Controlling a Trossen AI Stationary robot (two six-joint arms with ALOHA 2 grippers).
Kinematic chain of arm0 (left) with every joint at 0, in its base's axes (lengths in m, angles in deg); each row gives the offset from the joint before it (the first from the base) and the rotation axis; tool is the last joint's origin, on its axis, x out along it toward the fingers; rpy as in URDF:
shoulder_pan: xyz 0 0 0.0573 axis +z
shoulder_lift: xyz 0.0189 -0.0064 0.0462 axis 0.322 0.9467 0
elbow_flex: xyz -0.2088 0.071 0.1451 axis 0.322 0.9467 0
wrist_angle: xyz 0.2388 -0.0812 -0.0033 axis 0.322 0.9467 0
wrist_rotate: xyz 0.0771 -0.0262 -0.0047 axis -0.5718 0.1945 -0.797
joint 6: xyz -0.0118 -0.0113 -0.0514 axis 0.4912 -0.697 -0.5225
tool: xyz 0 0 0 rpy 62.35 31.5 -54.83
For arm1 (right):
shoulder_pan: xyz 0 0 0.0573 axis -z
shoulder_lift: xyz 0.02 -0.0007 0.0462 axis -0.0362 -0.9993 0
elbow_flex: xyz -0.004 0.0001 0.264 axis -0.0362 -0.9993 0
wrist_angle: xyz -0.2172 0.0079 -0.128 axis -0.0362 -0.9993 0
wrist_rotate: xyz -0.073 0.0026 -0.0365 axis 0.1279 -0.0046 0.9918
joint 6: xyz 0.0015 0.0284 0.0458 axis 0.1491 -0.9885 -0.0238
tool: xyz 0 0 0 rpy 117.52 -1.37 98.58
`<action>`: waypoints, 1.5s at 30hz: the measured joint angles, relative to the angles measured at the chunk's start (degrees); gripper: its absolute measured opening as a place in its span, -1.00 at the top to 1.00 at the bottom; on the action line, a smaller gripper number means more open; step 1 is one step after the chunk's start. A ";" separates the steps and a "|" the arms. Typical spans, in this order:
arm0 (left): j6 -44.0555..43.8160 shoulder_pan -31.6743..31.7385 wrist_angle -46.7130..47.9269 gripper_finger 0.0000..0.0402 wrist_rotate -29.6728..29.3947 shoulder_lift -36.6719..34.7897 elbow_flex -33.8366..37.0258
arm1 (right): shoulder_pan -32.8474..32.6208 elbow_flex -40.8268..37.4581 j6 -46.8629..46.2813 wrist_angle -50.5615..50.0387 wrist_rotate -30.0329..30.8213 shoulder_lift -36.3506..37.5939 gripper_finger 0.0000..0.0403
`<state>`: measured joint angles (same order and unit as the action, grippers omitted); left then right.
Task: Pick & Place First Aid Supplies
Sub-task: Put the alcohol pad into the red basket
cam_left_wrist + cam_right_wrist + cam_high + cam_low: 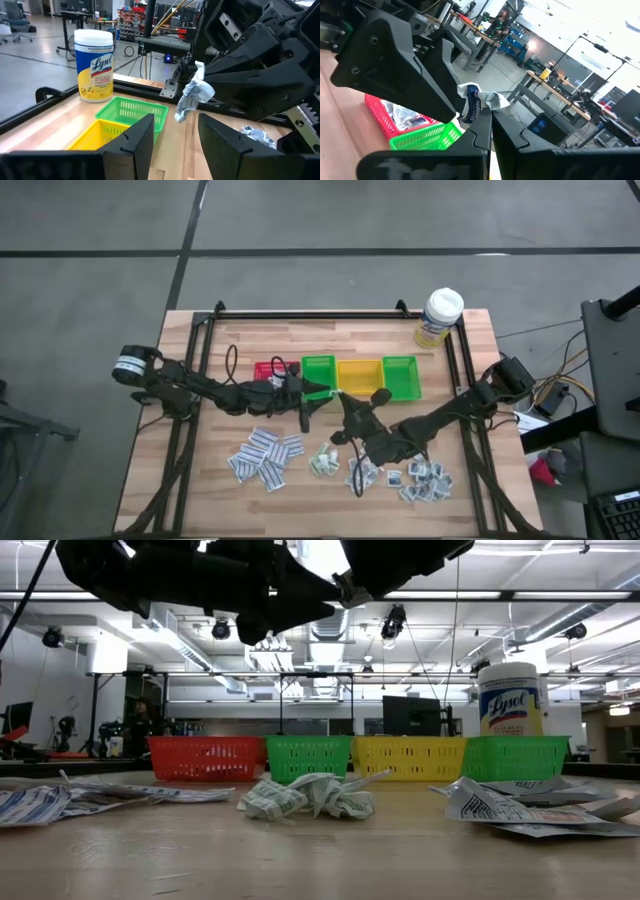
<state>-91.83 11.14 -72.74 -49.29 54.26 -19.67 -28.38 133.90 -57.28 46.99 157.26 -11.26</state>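
Both arms are raised above the table's middle and meet tip to tip in front of the bins. My right gripper (489, 131) (340, 402) is shut on a crumpled white packet with blue print (476, 102) (192, 97). My left gripper (175, 142) (308, 393) stands open and level, facing the packet, its two fingers just short of it on either side. Loose packets lie in piles on the wooden table: strip-shaped ones (265, 455) at the near left, a crumpled few (322, 462) (310, 795) in the middle, squarish ones (425, 480) at the near right. My right gripper pinches the crumpled packet between its two fingertips, by the packet's upper end (199, 70). The fingers lie about level and come from the table's right. The packet is lifted clear of the table, and its loose end (181, 114) hangs below the fingers.
Four small bins stand in a row at the table's middle: red (268, 370), with packets in it, green (318, 368), yellow (358, 376), green (400, 376). A white-capped bottle with a yellow label (440, 317) stands at the far right. A black frame (330, 313) rims the table.
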 joint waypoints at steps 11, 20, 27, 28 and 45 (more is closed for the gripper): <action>0.38 0.02 0.00 0.20 -0.05 0.00 0.02 | -0.09 0.00 -0.20 0.00 0.00 0.00 0.96; 1.14 0.04 0.00 0.20 -0.37 0.00 -0.01 | -0.09 0.00 -0.44 0.00 0.68 0.00 0.96; 1.48 0.04 -0.02 0.20 -0.32 0.00 -0.31 | -0.09 0.00 -1.10 -0.01 3.03 -0.02 0.96; 1.65 0.04 -0.02 0.20 -0.33 0.00 -0.49 | -0.09 0.00 -1.57 0.00 3.04 -0.02 0.96; 0.94 0.02 3.71 0.20 -2.58 0.24 -1.86 | 0.33 2.74 -2.77 0.22 3.21 -4.20 0.96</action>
<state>-90.90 11.17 -69.03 -51.88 54.50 -21.53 -28.05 136.64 -60.05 47.21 160.47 -15.46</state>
